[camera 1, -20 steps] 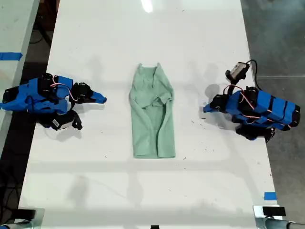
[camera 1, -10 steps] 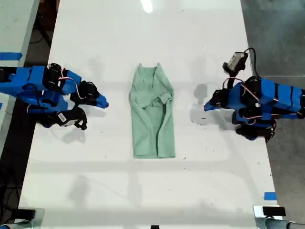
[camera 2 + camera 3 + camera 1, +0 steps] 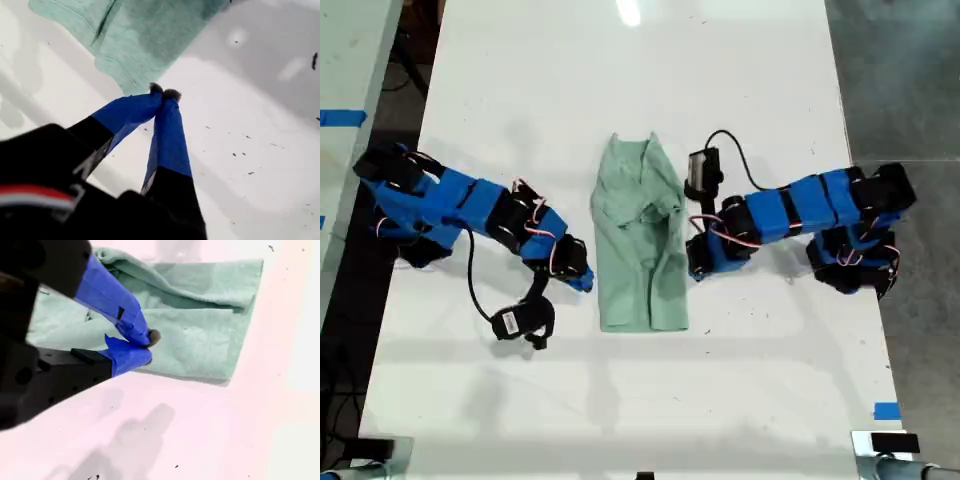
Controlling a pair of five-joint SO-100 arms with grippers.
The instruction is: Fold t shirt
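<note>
The pale mint-green t shirt (image 3: 640, 250) lies flat and wrinkled at the middle of the white table, collar end toward the exterior view's top. My first gripper (image 3: 692, 268) reaches in from the exterior view's right. Its blue tips are pressed together right at the shirt's side edge, and the first wrist view shows this gripper (image 3: 164, 92) shut with nothing in it, the shirt (image 3: 150, 35) just beyond. My second gripper (image 3: 586, 284) comes from the exterior view's left. It (image 3: 147, 347) hovers shut at the opposite side edge of the shirt (image 3: 200, 330), close to the hem corner.
The white table (image 3: 620, 400) runs the length of the exterior view; its side edges lie right at the two arm bases. Grey floor (image 3: 900, 80) is on that view's right, another pale table with blue tape (image 3: 342, 117) on its left. A blue tape mark (image 3: 886, 410) sits near the bottom right.
Both arms have unfolded from near the table's sides and reached inward, bringing their grippers to the shirt's two side edges. The shirt has not moved.
</note>
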